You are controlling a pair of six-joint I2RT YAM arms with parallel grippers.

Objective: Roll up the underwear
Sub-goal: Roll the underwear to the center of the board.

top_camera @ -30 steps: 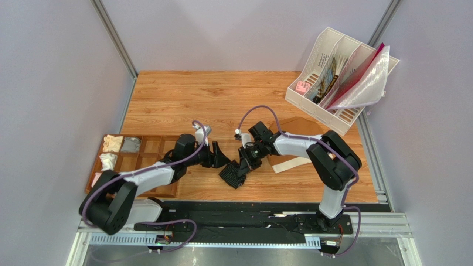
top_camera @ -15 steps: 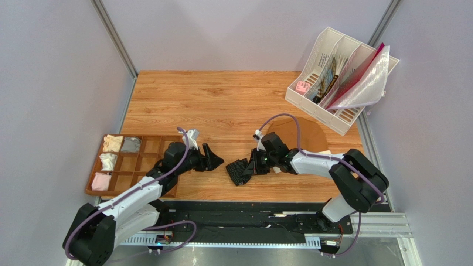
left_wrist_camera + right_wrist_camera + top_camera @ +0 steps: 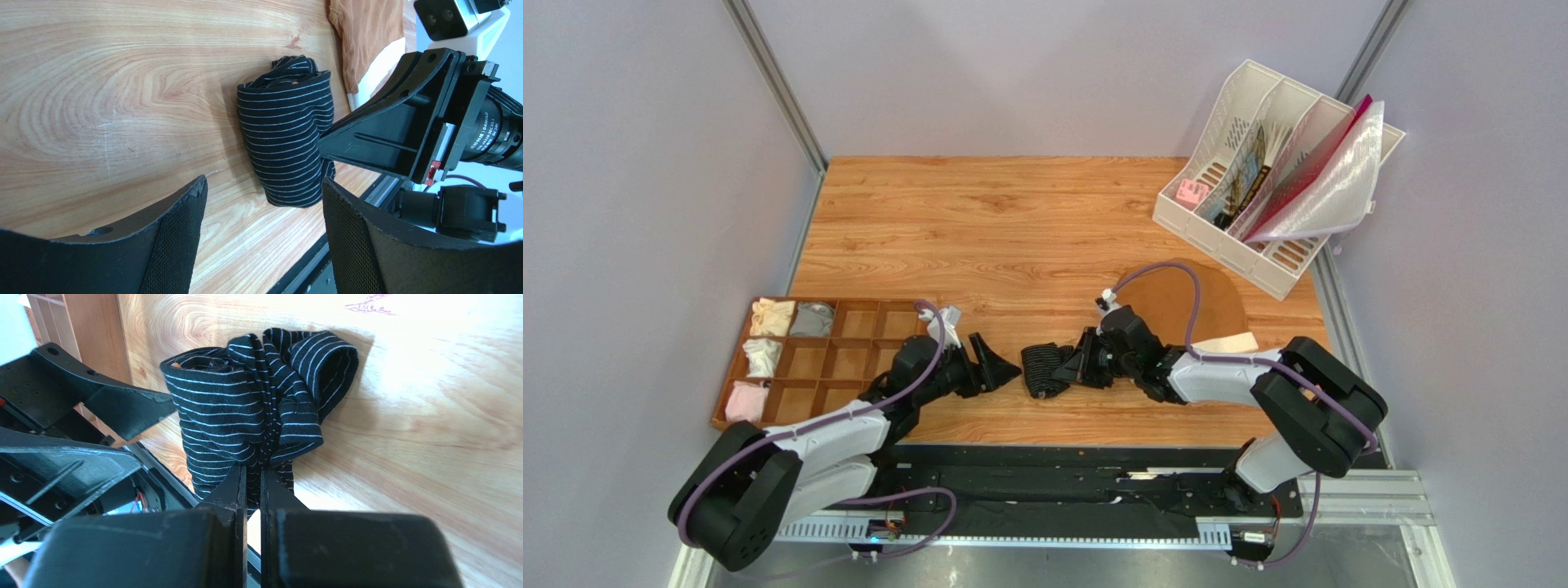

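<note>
The underwear (image 3: 1043, 368) is a black bundle with thin pale stripes, rolled up on the wooden table near the front edge. It also shows in the left wrist view (image 3: 287, 147) and the right wrist view (image 3: 245, 422). My right gripper (image 3: 1078, 368) is shut on the underwear's near fold (image 3: 253, 468) and holds it low over the table. My left gripper (image 3: 999, 364) is open and empty just left of the roll, its fingers (image 3: 178, 245) apart and pointing at it.
A brown compartment tray (image 3: 854, 355) with several rolled garments stands at the left. Brown briefs (image 3: 1185, 300) with a cream waistband lie behind my right arm. A white file rack (image 3: 1271, 172) stands at the back right. The table's front edge runs just below the roll.
My right gripper has kept the underwear bundle about where it was. My left gripper has pulled back and down, staying open beside the roll.
</note>
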